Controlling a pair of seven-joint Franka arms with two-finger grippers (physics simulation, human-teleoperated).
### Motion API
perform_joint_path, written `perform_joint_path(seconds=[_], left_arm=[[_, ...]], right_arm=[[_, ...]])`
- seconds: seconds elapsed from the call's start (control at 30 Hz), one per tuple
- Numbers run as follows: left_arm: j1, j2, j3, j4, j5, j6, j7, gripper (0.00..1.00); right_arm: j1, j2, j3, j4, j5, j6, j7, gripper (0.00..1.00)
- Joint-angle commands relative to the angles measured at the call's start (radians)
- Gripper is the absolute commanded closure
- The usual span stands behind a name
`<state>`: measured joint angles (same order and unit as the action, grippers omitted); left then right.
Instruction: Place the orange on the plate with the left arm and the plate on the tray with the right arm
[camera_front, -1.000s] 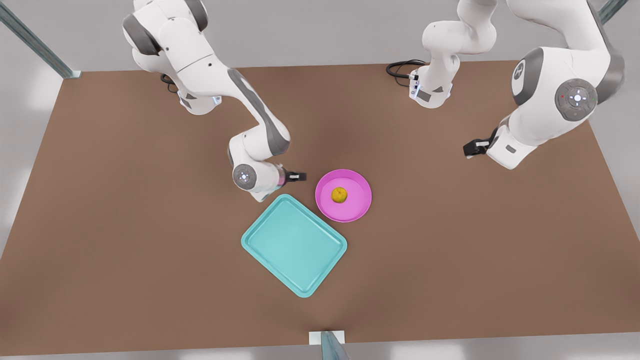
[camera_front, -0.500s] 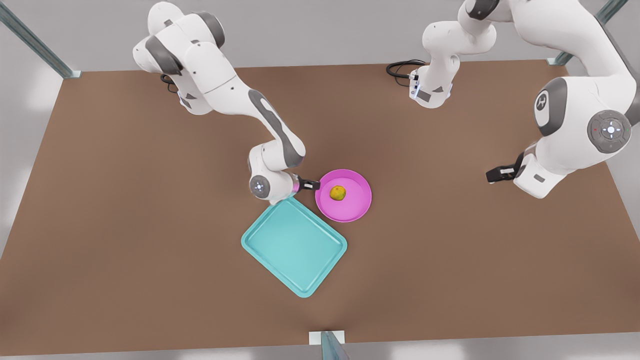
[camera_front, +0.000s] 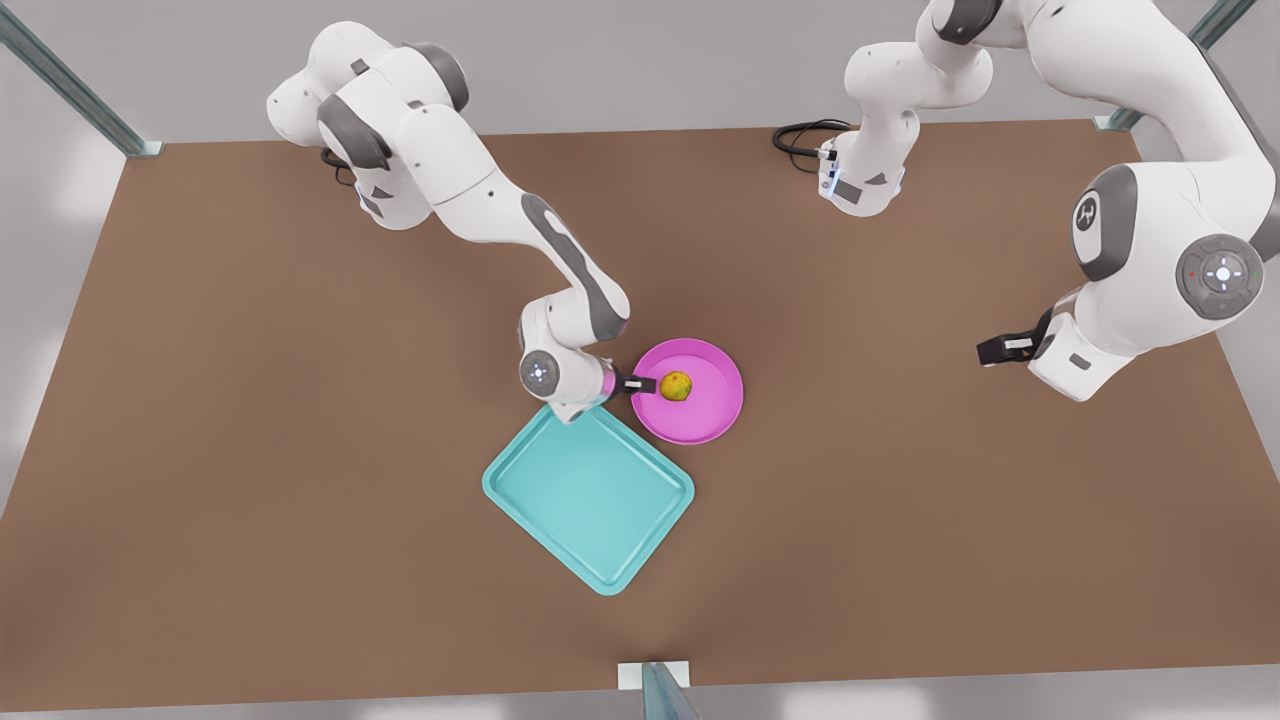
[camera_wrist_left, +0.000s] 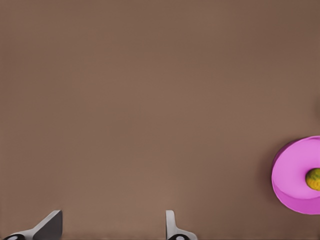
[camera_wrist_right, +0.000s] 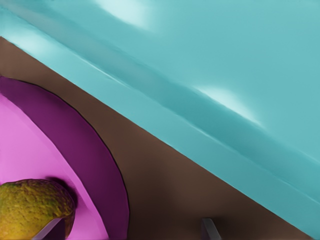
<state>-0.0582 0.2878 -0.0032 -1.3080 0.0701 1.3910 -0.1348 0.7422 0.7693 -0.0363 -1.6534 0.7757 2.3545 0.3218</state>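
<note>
Plate (camera_front: 700, 405), pink with the orange (camera_front: 677, 386) already resting in it, lies just beside the tray (camera_front: 590, 492), and the right gripper (camera_front: 640, 384), jaws apart, straddles its rim, so I judge it must pinch and lift next, while the far left gripper (camera_front: 985, 350) waits spread.
</note>
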Motion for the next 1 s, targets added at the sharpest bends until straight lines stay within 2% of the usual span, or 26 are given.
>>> perform_joint_path(seconds=[0.0,0.07,0.1,0.23,0.33,0.5,0.73,0.97], left_arm=[[0.0,-0.001,0.0,0.001,-0.004,-0.01,0.034,0.0],[0.0,-0.001,0.0,0.001,-0.006,-0.01,0.034,0.0],[0.0,-0.001,0.0,0.0,-0.006,-0.01,0.034,0.0],[0.003,-0.001,0.0,0.0,-0.006,-0.01,0.034,0.0],[0.005,-0.001,0.002,0.001,-0.006,-0.01,0.034,0.0],[0.005,-0.001,0.002,0.001,-0.006,-0.01,0.034,0.0],[0.005,-0.001,0.011,0.001,-0.021,-0.01,0.034,0.0],[0.003,-0.001,0.019,0.001,-0.027,-0.01,0.034,0.0]], right_arm=[[0.0,-0.002,-0.001,0.001,0.002,0.012,-0.063,0.06],[-0.001,-0.004,-0.001,0.001,-0.001,0.006,-0.063,0.24],[-0.004,-0.002,-0.001,0.011,-0.007,0.003,-0.063,0.37],[-0.012,0.001,-0.001,0.011,-0.009,0.0,-0.078,0.69],[-0.015,-0.004,-0.001,0.012,-0.009,0.0,-0.079,0.78],[-0.015,-0.05,0.001,0.012,-0.004,-0.084,-0.078,0.79],[-0.043,-0.093,0.003,0.027,0.002,-0.107,-0.076,0.79],[-0.222,-0.09,0.003,0.08,0.013,-0.103,-0.078,0.79]])
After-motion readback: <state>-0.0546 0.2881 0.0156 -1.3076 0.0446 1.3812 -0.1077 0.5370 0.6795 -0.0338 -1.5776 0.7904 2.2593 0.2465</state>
